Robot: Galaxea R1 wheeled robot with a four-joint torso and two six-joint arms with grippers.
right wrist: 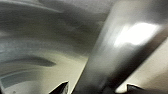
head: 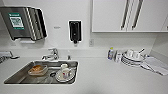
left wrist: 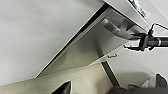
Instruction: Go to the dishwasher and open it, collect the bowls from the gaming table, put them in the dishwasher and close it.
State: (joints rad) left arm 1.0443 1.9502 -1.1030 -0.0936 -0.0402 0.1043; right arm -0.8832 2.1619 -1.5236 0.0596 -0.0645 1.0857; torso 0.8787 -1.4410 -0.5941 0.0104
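1. Right tool (right wrist: 96, 87) sits close against a shiny metal bar, probably the dishwasher handle (right wrist: 120, 50); likely placed there to pull the door. Spread or pressed together: cannot tell.
2. Left tool: state cannot tell.
3. Desk (head: 105, 77) ahead: sink (head: 15, 77) holding dishes, stacked plates (head: 131, 60), bottle (head: 110, 53). Nothing visibly blocks.

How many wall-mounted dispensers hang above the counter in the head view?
2. A steel paper towel dispenser hangs on the wall above the sink's left end. A black soap dispenser hangs farther right, above the faucet area. Others may lie outside the frame.
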